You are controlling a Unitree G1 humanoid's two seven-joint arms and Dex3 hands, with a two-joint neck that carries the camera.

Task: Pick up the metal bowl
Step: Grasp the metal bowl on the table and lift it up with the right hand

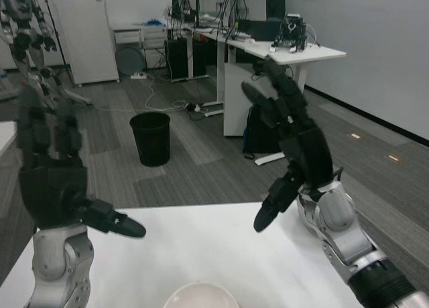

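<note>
The rim of a pale rounded bowl [200, 296] shows at the bottom edge of the head view, on the white table [221, 247]; most of it is cut off. My left hand [50, 167] is raised at the left, fingers up and apart, thumb pointing inward, holding nothing. My right hand [291, 137] is raised at the right, fingers spread upward, thumb hanging down, also empty. Both hands are well above and beyond the bowl, one on each side of it.
A black waste bin [151, 138] stands on the floor beyond the table. Behind it are white desks [281, 53] with computers and cables, and a whiteboard [87, 39] at the back left. Another robot's arm [23, 33] shows at far left.
</note>
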